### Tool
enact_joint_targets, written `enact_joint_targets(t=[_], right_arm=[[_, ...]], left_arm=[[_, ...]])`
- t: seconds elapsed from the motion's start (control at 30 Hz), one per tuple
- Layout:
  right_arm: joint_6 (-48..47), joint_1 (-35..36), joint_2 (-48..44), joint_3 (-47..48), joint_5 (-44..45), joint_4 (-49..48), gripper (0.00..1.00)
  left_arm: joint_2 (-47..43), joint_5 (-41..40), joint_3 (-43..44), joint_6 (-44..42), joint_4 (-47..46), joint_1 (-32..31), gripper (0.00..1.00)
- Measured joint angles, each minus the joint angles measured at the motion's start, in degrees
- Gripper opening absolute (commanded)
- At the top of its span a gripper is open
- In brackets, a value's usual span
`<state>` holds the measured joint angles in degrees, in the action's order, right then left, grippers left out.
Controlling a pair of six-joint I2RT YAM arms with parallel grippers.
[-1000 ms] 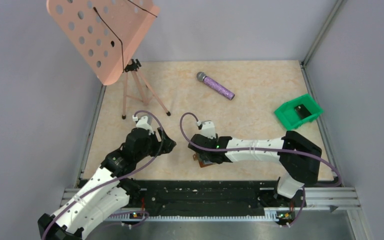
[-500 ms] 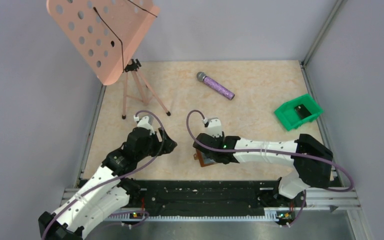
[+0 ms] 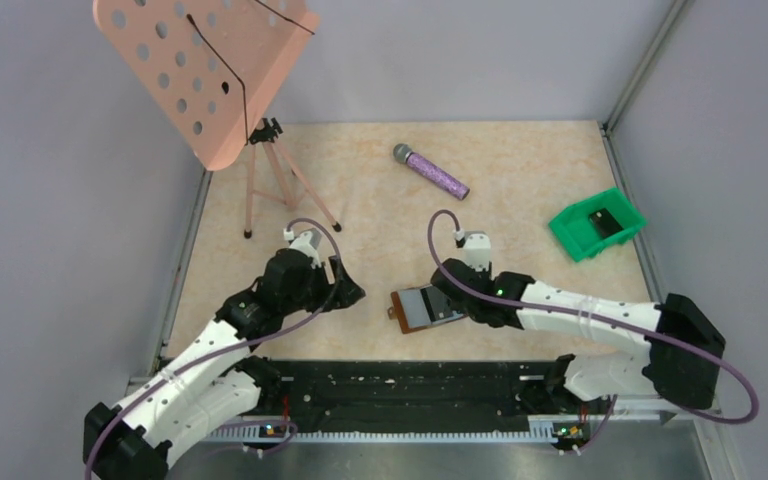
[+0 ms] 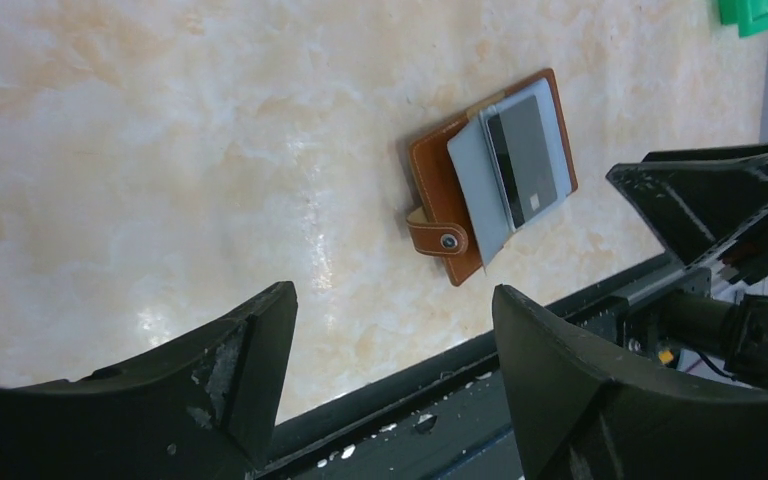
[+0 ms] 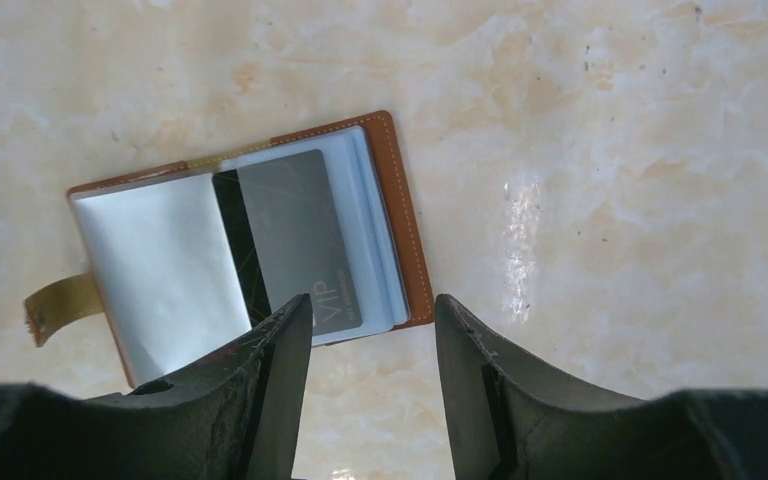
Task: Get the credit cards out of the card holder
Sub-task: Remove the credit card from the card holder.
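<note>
The brown leather card holder [image 3: 400,312] lies open on the table near the front edge, its snap strap to the left. It also shows in the left wrist view [image 4: 438,190] and the right wrist view [image 5: 397,200]. A grey card marked VIP [image 5: 295,240] lies on its right panel over a stack of pale sleeves; a pale flap [image 5: 160,260] covers the left panel. My right gripper [image 3: 447,297] is open and empty just right of the holder; in the right wrist view [image 5: 370,350] its fingers hover over the holder's lower right corner. My left gripper [image 3: 352,292] is open and empty to the holder's left.
A purple microphone [image 3: 432,172] lies at the back middle. A green bin [image 3: 592,226] with a dark item inside stands at the right. A pink perforated music stand [image 3: 210,70] on a tripod stands at the back left. The black front rail [image 3: 400,385] runs just below the holder.
My right gripper has drawn back to the right off the card holder, which now lies open with the grey card showing. My left gripper has moved right, toward the holder.
</note>
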<state>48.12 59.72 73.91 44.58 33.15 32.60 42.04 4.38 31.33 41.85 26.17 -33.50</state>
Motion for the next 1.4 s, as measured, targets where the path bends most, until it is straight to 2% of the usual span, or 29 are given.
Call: enact_joint_targets(t=[0.17,0.27,0.37,0.6,0.73,1.03,1.17,1.4], right_arm=[[-2.8,-3.3,-6.7,-2.8,-4.0,-2.9,0.41],[-5.7,-6.9,-8.8,-5.5,-9.0,-6.3,0.36],[-8.0,-10.7,-9.6,-7.6,-15.3,-9.5,0.31],[-11.0,-22.7,-11.0,-13.6,-33.7,-19.8,0.31],[-12.0,-25.1,-8.4,-14.6,-40.6,-24.2,0.31],[-12.7,-26.0,-4.3,-16.1,-46.3,-30.0,0.31],[-13.0,-26.2,-2.8,-16.6,-47.1,-32.0,0.31],[-13.2,-26.3,0.5,-17.4,-47.8,-34.1,0.30]], left_arm=[[7.3,6.3,0.0,0.1,-4.2,-0.7,0.73],[12.8,9.2,0.2,0.3,-6.6,-3.4,0.71],[17.5,11.1,0.9,1.1,-9.2,-6.2,0.64],[26.3,13.2,1.5,5.6,-22.2,-9.9,0.54],[31.5,14.2,1.9,7.6,-28.6,-10.7,0.50],[42.2,14.3,4.4,10.0,-39.0,-11.4,0.44],[48.1,14.2,4.2,11.7,-42.8,-11.5,0.46],[51.8,14.2,3.8,12.5,-47.3,-11.5,0.48]])
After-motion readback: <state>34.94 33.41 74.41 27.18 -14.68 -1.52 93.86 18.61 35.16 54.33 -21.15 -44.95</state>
